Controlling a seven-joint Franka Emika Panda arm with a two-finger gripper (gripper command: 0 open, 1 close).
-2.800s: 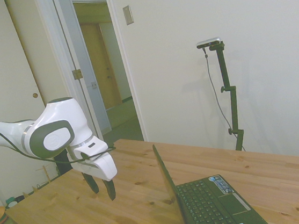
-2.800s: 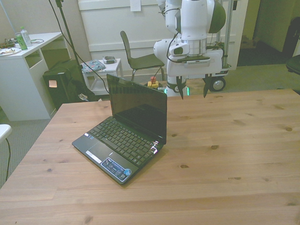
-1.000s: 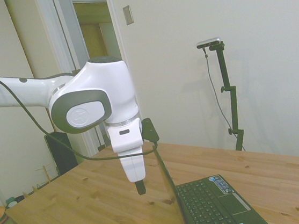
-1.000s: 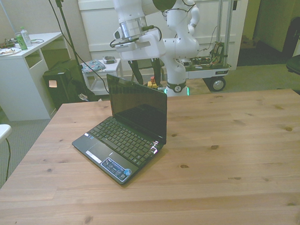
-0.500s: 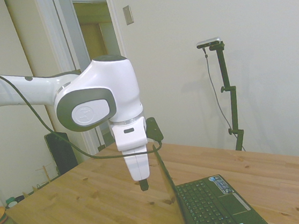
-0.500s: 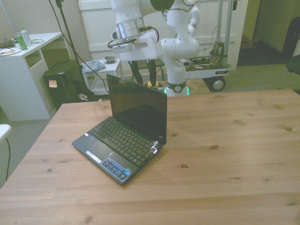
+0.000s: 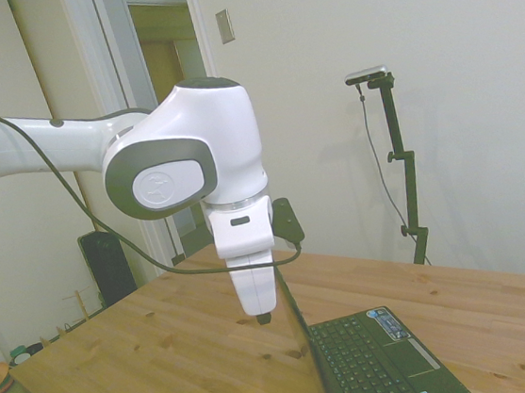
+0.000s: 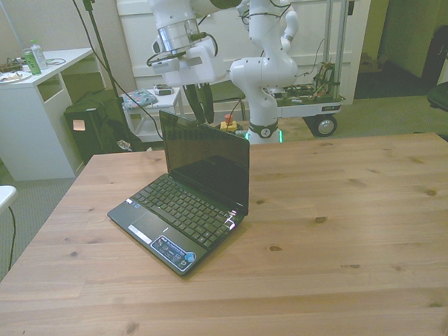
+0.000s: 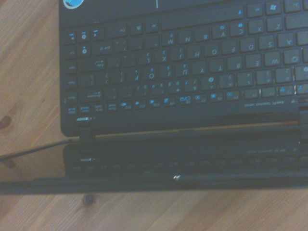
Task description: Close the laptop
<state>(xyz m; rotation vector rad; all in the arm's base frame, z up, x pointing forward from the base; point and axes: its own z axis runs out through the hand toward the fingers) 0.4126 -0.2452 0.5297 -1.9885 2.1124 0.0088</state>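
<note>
White two-finger gripper point(image 8: 200, 109) has slid toward the front view's left, now just behind the lid's top edge | fingers nearly pressed together, pinching nothing | small black laptop point(image 8: 188, 192) open on the wooden table point(image 8: 345, 207), lid upright | bare boards on the front view's right

1. The side view stands off one side of the light wooden table point(image 7: 158, 360), looking level across it, with the white arm's two-finger gripper point(image 7: 263, 318) close before the lens.
2. The front view looks back over the table from farther off, slightly above, facing the gripper point(image 8: 201, 109).
3. The wrist view looks down from very close, somewhat blurred, beneath the gripper.
4. All three share the small open black laptop point(image 8: 186, 192) point(image 7: 366, 355) point(image 9: 183, 72).
</note>
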